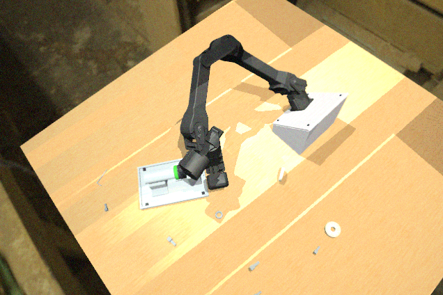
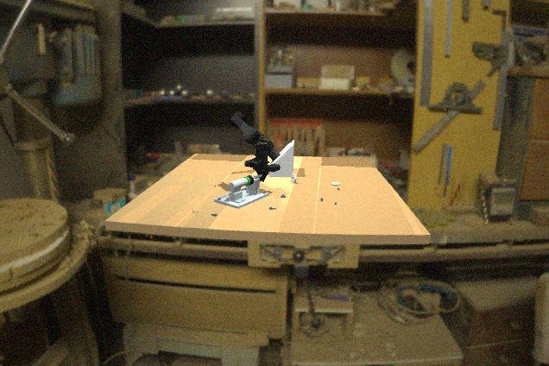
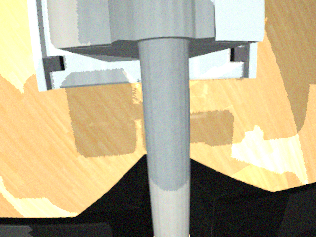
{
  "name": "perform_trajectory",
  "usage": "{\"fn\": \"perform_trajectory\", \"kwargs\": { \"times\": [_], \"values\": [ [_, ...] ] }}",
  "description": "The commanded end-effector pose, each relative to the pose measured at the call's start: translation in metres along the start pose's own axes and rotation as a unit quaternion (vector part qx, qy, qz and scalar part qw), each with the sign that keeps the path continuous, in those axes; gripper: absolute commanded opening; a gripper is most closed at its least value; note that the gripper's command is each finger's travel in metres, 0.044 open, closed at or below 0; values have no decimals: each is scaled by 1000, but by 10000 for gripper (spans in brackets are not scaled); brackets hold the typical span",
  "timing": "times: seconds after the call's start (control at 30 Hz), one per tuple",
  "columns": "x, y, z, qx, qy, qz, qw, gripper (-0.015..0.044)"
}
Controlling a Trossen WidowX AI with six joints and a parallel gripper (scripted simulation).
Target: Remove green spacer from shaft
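The end effector (image 1: 214,173) (image 2: 264,178) (image 3: 159,161), nearly shut, grips the shaft (image 3: 167,114) where it juts out, presumably for a straight pull, while the green spacer (image 1: 175,172) (image 2: 247,180) sits up in the fixture (not yet dropped), clear of the table (image 1: 286,212) (image 2: 355,215) (image 3: 25,149).

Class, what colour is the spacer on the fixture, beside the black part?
Green; top view shows best.

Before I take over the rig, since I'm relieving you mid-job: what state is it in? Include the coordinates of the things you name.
Gripper (image 1: 217,180) (image 3: 159,161): shut on the shaft (image 3: 167,114).
Green spacer (image 1: 175,172) (image 2: 247,180): up on the assembly, not on the table.
Baseplate (image 1: 143,200) (image 2: 238,205): flat on the table.
Done: shaft gripped.
Left: draw it back until only green drops, push it fully home, let go.
How far out the shaft sits, I can't tell.
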State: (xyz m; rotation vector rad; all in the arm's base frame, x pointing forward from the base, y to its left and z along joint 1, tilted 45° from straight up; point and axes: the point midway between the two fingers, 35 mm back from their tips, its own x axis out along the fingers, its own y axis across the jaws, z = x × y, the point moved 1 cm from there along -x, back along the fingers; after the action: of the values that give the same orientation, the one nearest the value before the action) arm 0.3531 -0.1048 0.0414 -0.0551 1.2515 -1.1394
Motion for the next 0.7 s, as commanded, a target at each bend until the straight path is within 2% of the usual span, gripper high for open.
{"fn": "perform_trajectory", "kwargs": {
  "times": [0.0, 0.67],
  "values": [
    [0, 0, -1, 1, 1, 0, 1000, 0],
    [0, 0, -3, 1, 1, 0, 1000, 0]
  ]
}}
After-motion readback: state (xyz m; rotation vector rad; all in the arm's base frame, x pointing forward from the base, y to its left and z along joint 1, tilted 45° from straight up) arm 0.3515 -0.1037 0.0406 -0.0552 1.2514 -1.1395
